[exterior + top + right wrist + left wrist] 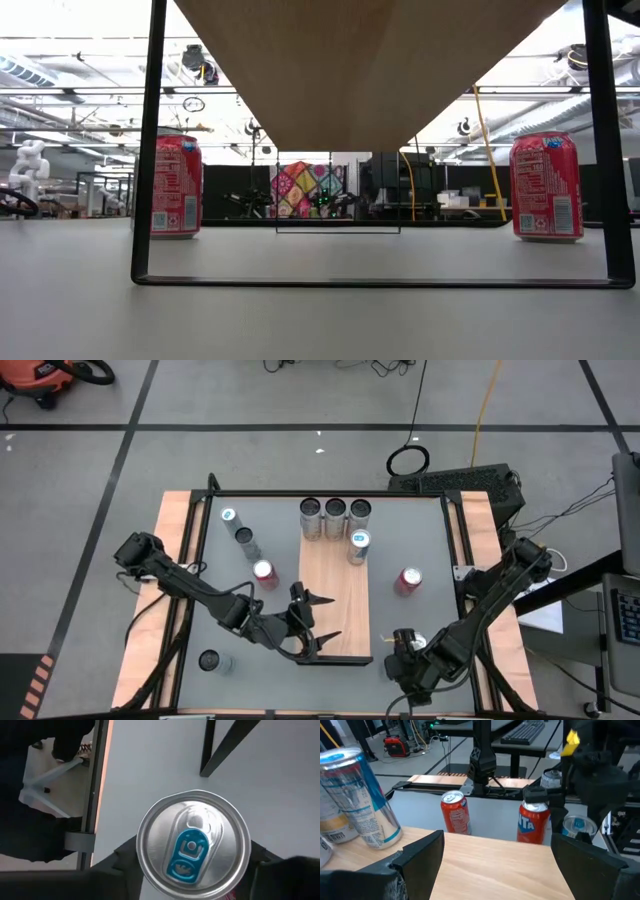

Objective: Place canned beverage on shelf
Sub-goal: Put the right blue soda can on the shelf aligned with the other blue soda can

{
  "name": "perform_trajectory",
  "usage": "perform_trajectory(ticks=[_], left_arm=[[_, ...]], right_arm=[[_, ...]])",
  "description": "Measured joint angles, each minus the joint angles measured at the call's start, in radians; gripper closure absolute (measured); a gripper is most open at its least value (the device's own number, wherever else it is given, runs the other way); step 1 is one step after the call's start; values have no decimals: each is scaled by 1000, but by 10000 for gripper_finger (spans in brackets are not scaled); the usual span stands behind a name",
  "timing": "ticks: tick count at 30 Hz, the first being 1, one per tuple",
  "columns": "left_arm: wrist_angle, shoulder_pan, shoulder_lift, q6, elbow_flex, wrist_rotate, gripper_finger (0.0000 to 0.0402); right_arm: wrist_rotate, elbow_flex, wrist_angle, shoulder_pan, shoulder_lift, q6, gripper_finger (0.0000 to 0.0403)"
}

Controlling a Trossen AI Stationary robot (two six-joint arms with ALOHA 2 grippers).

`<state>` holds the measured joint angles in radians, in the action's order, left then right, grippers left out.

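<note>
At about eight o'clock on the table (pixel 400 520), a dark-topped can (pixel 210 660) is standing alone near the front edge. Toward ten o'clock two slim cans (pixel 238 528) are standing together, with a red can (pixel 264 572) just beside the shelf's left edge. The left gripper (pixel 318 618) is hovering over the near end of the shelf (pixel 335 605), its fingers (pixel 422 857) spread wide and holding nothing. At twelve o'clock three silver cans (pixel 335 518) are lining the shelf's far end, a blue-topped can (pixel 359 546) standing just in front of them. At three o'clock another red can (pixel 408 581) is sitting on the table. At five o'clock the right gripper (pixel 408 652) is straddling a blue-tabbed can (pixel 194 851), fingers either side; whether they are pressing it I cannot tell.
</note>
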<state>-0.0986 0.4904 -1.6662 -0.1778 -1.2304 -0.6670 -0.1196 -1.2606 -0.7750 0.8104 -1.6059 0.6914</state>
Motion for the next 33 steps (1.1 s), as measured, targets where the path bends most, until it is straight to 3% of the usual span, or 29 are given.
perform_trajectory(ticks=[7, 17, 21, 27, 33], left_arm=[[3, 0, -10, 0, -1, 5, 39], [-22, 0, -10, 9, -1, 3, 39], [-92, 0, -10, 31, -1, 17, 39], [-203, 0, -10, 80, -1, 131, 39], [-249, 1, -10, 196, -1, 168, 39]], right_arm=[[21, -72, -52, 9, 44, -15, 243], [9, -231, -129, 31, 158, -207, 235], [-53, -236, -136, 30, 246, -276, 235], [-156, -237, -132, 30, 371, -378, 236], [-329, -237, -112, 30, 438, -504, 236]])
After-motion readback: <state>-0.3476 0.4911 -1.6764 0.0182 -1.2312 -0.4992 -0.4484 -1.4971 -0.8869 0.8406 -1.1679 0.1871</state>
